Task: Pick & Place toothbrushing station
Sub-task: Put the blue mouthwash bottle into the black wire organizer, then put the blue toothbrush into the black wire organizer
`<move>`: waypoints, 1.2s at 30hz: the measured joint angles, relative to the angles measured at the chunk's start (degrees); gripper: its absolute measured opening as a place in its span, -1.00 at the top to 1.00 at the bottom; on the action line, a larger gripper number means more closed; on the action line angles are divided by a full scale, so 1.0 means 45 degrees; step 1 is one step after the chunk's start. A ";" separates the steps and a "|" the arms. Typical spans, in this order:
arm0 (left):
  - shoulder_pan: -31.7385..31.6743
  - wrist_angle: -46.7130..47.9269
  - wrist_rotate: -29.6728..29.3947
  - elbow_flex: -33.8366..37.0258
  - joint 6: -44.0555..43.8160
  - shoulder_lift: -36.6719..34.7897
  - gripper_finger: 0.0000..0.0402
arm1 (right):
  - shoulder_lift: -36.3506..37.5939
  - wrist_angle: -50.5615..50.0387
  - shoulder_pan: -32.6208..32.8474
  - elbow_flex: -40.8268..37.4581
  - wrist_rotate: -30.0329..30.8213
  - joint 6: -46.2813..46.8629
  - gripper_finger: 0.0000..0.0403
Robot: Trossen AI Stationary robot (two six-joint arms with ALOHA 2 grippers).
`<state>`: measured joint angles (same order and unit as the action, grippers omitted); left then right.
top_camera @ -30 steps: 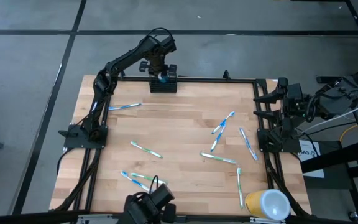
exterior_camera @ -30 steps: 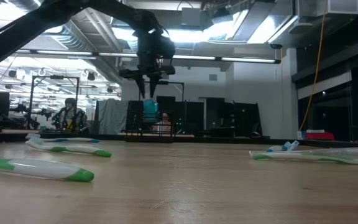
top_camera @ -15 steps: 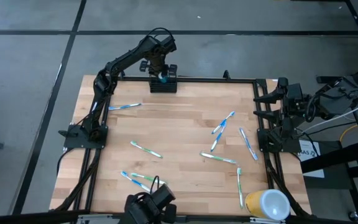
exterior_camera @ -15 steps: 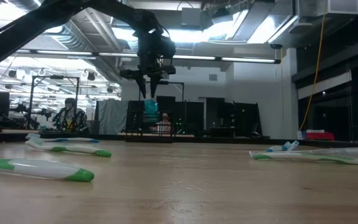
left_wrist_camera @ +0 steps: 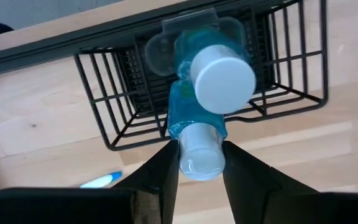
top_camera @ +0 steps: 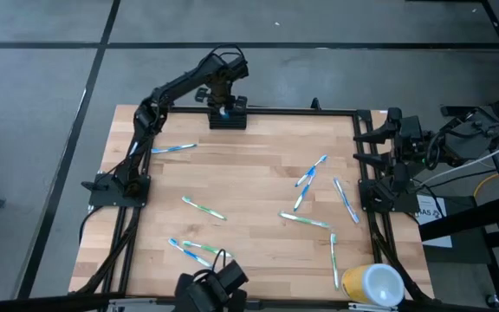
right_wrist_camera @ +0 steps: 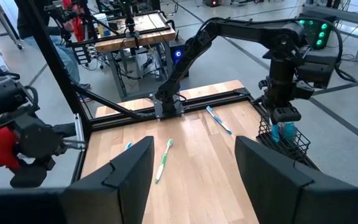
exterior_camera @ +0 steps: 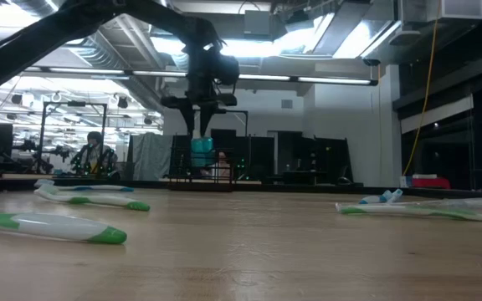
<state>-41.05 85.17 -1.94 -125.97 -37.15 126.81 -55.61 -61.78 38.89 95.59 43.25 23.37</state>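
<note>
Overhead, the left gripper [top_camera: 224, 106] hangs over the caddy [top_camera: 228, 118], a black wire-mesh basket at the far edge of the worktop [top_camera: 249, 165], and covers most of its opening. From the left wrist, the fingers [left_wrist_camera: 160, 177] sit either side of a white cap at the end of a blue bottle [left_wrist_camera: 194, 127]; whether they clamp it or merely flank it cannot be told. A second blue bottle with a white cap [left_wrist_camera: 222, 76] stands in the caddy [left_wrist_camera: 291, 74], overlapping the first, so the join between them is hard to read. In the low view the caddy [exterior_camera: 212, 167] is far off and dark against the room, with only a teal patch [exterior_camera: 201, 150] showing below the gripper [exterior_camera: 201, 125].

The right gripper [right_wrist_camera: 194, 180] rests at the worktop's right edge, fingers wide apart and holding nothing; in the overhead view its fingers can be made out.

Toothbrushes lie scattered: one near the left rail [top_camera: 173, 148], a cluster right of centre [top_camera: 310, 178], others near the front [top_camera: 199, 250]. A yellow-and-white cup [top_camera: 372, 284] lies at the front right corner, cut off by the frame. A person [exterior_camera: 94, 155] sits in the room beyond.
</note>
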 joint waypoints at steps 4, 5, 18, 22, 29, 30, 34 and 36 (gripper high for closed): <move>0.0078 0.0105 -0.0084 0.0000 0.0294 0.0312 0.47 | 0.0000 0.0000 0.0000 0.0000 0.0068 0.0007 -0.13; 0.0112 0.0087 -0.0222 0.0000 0.0311 0.0339 0.47 | 0.0000 0.0000 0.0000 0.0000 0.0081 0.0007 -0.13; 0.0197 -0.0049 -0.0588 0.0000 0.0782 0.0362 0.35 | -0.0003 -0.0005 0.0000 0.0000 0.0197 0.0059 -0.13; 0.0202 -0.0053 -0.0591 0.0000 0.0869 0.0362 0.33 | -0.0002 -0.0005 0.0000 0.0000 0.0203 0.0046 -0.13; 0.0211 -0.0086 -0.0750 -0.0014 0.0950 0.0347 0.32 | 0.0000 -0.0010 0.0000 0.0000 0.0203 0.0046 -0.13; 0.0211 -0.0031 -0.0777 -0.0104 0.1001 0.0347 0.32 | 0.0000 -0.0010 0.0000 0.0000 0.0203 0.0045 -0.13; 0.0272 0.0420 -0.1081 -0.0763 0.1308 0.0323 0.32 | -0.0005 -0.0009 0.0000 0.0000 0.0305 0.0036 -0.13; 0.0321 0.0641 -0.1353 -0.1265 0.1555 0.0323 0.33 | -0.0004 -0.0010 0.0000 0.0000 0.0319 0.0025 -0.13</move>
<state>-39.60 88.05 -8.04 -131.67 -30.15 128.27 -55.63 -61.82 38.89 95.59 44.69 23.48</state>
